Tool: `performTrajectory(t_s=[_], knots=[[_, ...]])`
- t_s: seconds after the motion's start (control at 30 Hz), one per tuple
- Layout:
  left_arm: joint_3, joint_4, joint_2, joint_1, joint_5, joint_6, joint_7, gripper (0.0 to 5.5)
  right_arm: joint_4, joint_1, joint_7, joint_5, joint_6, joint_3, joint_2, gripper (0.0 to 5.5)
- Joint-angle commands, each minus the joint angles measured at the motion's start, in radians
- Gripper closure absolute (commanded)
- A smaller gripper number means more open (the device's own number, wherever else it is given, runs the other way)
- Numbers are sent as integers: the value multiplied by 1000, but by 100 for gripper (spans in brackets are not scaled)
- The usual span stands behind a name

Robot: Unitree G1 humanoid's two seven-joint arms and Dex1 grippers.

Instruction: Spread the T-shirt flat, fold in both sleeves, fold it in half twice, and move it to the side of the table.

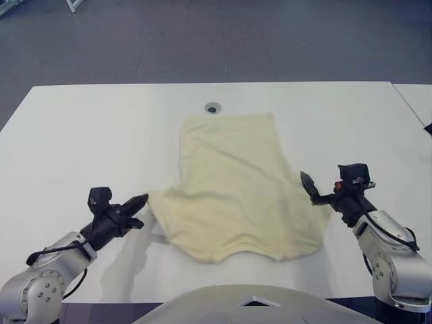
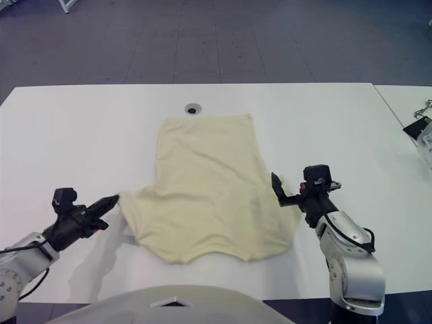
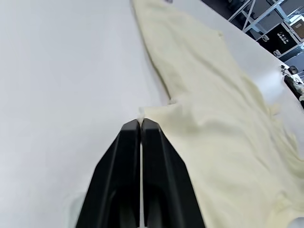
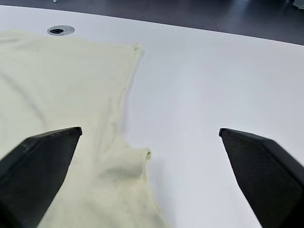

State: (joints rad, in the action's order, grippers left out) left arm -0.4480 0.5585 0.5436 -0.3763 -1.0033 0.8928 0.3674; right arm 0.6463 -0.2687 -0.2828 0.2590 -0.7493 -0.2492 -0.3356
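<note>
Both differ: left end effector closed (touching T-shirt), right end effector wide open.

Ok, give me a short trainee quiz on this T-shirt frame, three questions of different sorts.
1. True or false: the right pincer is shut.
2. The left pincer has its tips at the T-shirt's: A) sleeve edge, B) collar, C) far hem.
3. What round thing is set in the table beyond the T-shirt?
Key: 1 false, it is open; 2 A; 3 a grommet.
</note>
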Motion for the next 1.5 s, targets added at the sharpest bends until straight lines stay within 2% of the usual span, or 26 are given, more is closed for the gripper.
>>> performTrajectory(t_s=[0.03, 0.13, 0.27, 0.43, 0.5, 0.6, 0.7, 0.9, 1.0, 1.17, 1.3, 1.5], knots=[[68, 103, 61, 135, -44, 7, 36, 548, -8, -2, 9, -1, 3, 6, -2, 10], [263, 135, 113, 212, 71, -1, 94, 548, -12, 7, 12, 1, 3, 12, -4, 10], [569, 87, 243, 215, 382, -139, 230, 548, -18, 20, 14, 4, 0, 13, -11, 10], [786, -50, 243, 294, 647, -295, 295, 548, -22, 34, 16, 6, -6, 19, -13, 10], [838, -89, 217, 341, 714, -338, 314, 548, -21, 38, 21, 5, -8, 27, -10, 10], [851, -84, 197, 358, 743, -366, 332, 548, -23, 43, 24, 7, -10, 30, -11, 10], [801, -41, 216, 308, 726, -395, 352, 502, -25, 40, 25, 8, -6, 30, -11, 10], [458, 43, 274, 171, 478, -339, 434, 416, -4, 12, 35, 8, -11, 27, -4, 10], [367, -23, 281, 190, 468, -328, 421, 373, 12, -6, 37, 10, -16, 27, -3, 10], [506, -152, 303, 204, 729, -449, 379, 295, 18, -6, 34, 14, -25, 28, -15, 10], [581, -232, 219, 256, 807, -493, 338, 228, 7, 15, 25, 17, -31, 22, -28, 10], [618, -378, 128, 404, 881, -535, 295, 125, 0, 25, 22, 13, -28, 31, -29, 10]])
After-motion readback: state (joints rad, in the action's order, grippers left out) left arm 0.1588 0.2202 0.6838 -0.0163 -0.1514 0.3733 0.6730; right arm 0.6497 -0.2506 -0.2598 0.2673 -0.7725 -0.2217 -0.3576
